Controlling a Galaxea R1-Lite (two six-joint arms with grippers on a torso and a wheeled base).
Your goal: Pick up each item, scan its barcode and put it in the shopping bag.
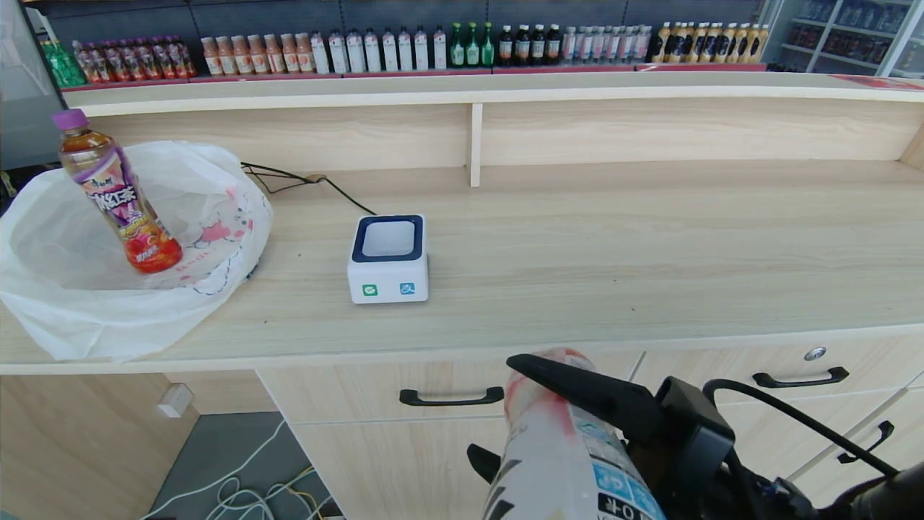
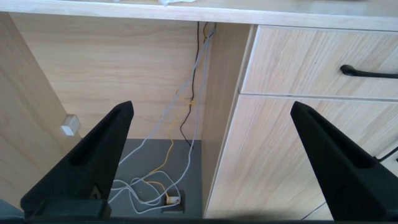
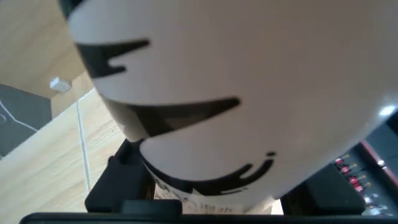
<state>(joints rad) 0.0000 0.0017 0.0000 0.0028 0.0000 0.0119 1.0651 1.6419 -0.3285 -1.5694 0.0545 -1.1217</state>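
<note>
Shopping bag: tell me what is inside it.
One tea bottle with a purple cap leans inside the shopping bag. The bag's crumpled near rim leaves its lowest part in view.

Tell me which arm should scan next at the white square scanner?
Right. The right tool grips the white black-striped container well above counter height, in front of the near edge, near the white square scanner; the left tool is open and empty, also above counter height.

The counter [image 1: 577, 238] is pale wood-grain, smooth and matt, like the drawer fronts [image 1: 361, 448], which carry satin black handles [image 1: 451, 396]. The shopping bag [image 1: 65, 303] is thin, milky, crinkled plastic with a faint sheen. The tea bottle [image 1: 115, 191] is clear glossy plastic. The scanner [image 1: 388, 278] is smooth white plastic with a glossy window. The white bottle [image 1: 556, 455] wears a glossy printed sleeve. The jaws are matt black plastic.
</note>
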